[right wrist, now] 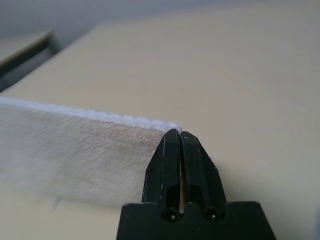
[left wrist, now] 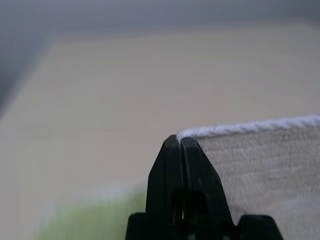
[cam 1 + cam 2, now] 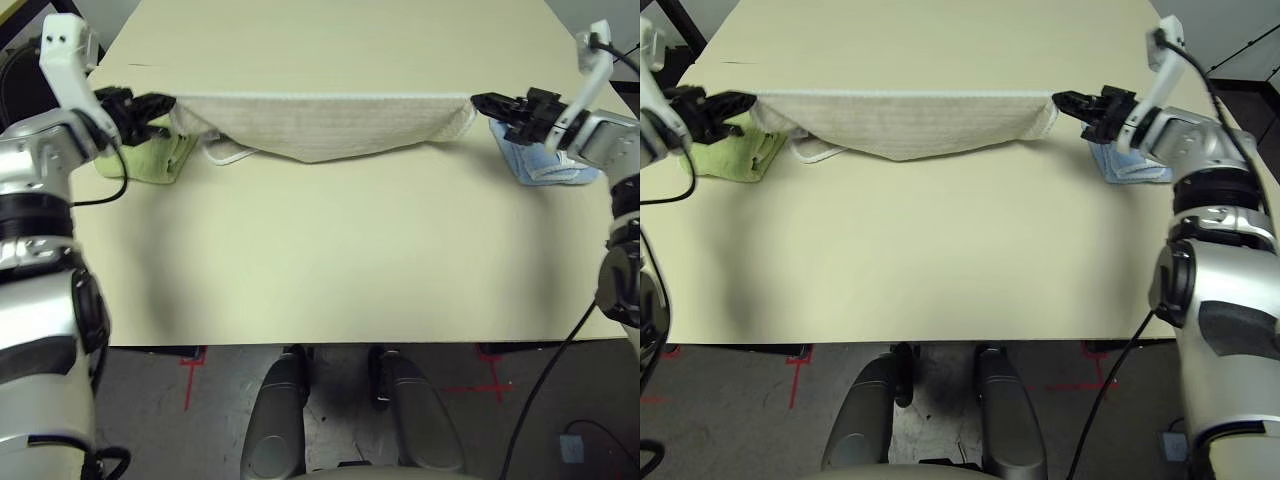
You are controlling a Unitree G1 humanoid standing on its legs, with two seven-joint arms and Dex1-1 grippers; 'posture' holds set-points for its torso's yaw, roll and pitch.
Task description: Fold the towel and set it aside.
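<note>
Pinching the beige towel's (image 3: 320,125) corner at the tabletop's (image 3: 330,250) ten o'clock, the left end effector (image 3: 172,103) hovers over a green towel (image 3: 150,155). The beige towel stretches taut toward one o'clock, its lower part drooping. There, the right end effector (image 3: 476,103) pinches the other corner, beside a blue towel (image 3: 545,160).

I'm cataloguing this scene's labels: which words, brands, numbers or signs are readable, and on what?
No word, brand, number or sign can be read.
Beige towel: no lettering shows on its visible side.
White patch by the light blue towel: too small to read.
Red floor marks: plain crossed lines, no lettering.
</note>
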